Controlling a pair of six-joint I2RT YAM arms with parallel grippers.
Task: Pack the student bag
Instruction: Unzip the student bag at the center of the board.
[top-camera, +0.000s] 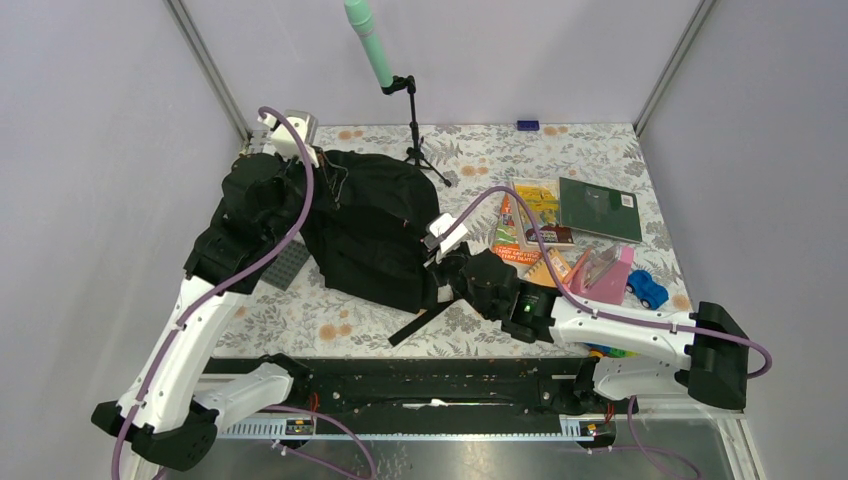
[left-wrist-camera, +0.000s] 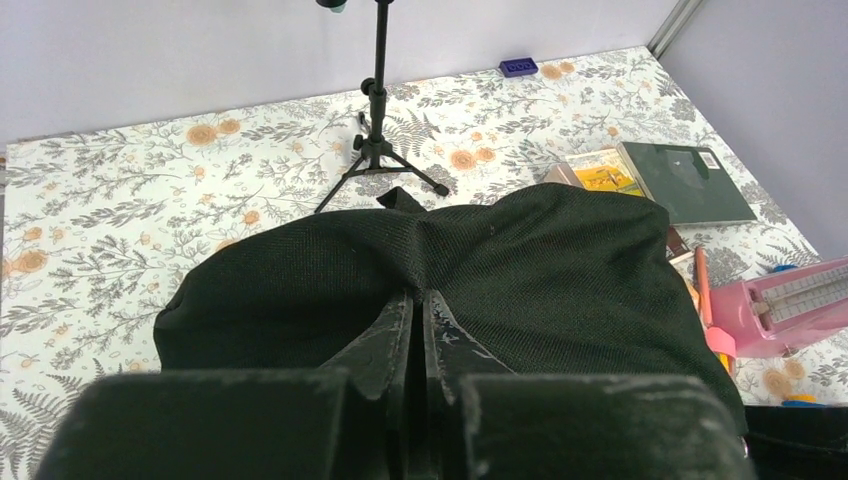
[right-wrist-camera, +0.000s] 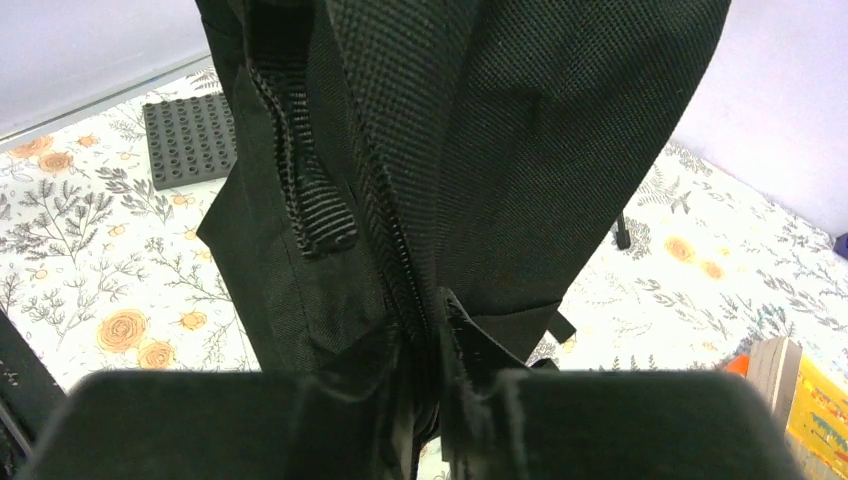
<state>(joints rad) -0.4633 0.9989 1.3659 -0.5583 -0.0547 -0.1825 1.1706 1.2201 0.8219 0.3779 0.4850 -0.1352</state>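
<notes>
While both arms reach in from opposite sides, the student bag (top-camera: 370, 230), a large slumped heap of black woven fabric, rests on a table (top-camera: 300, 325) covered in a grey-and-orange floral print. The left gripper (left-wrist-camera: 418, 322) meets the bag at its far left top. In the left wrist view its two black fingers (left-wrist-camera: 385, 335) stand almost together, pinching a fold of the bag's cloth. The right gripper (right-wrist-camera: 425, 350) meets the bag at its near right edge. In the right wrist view its jaws are closed on the bag's cloth beside a zipper seam, below a ribbed webbing loop (right-wrist-camera: 320, 215).

Just left of the bag lies a dark grey studded building plate (top-camera: 285, 265), partly tucked under it. Behind the bag stands a small black tripod (top-camera: 418, 135) carrying a tilted mint-green cylinder (top-camera: 370, 40). Right of the bag lies a cluster of flat books, among them a dark green book (top-camera: 598, 208), with a pink case (top-camera: 605, 275) and a blue toy car (top-camera: 648, 290) nearer the arms. Far behind the bag, to its right, sits a small blue block (top-camera: 527, 125).
</notes>
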